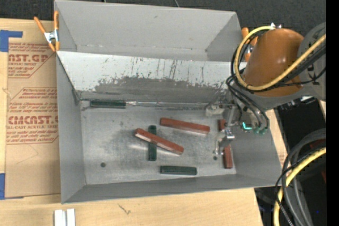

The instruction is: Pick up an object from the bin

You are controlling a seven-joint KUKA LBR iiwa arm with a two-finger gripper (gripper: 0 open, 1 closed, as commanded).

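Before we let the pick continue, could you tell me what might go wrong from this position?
1. The gripper hangs over a red-brown stick lying close to the bin's right wall; closing there could push the stick against the wall or scrape it.
2. The far end of the same stick lies just past the gripper, so it might be knocked.

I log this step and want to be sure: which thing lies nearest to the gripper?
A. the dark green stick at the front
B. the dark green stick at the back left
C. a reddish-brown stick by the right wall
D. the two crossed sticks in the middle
C: the gripper hangs at the bin's right side, directly above the reddish-brown stick.
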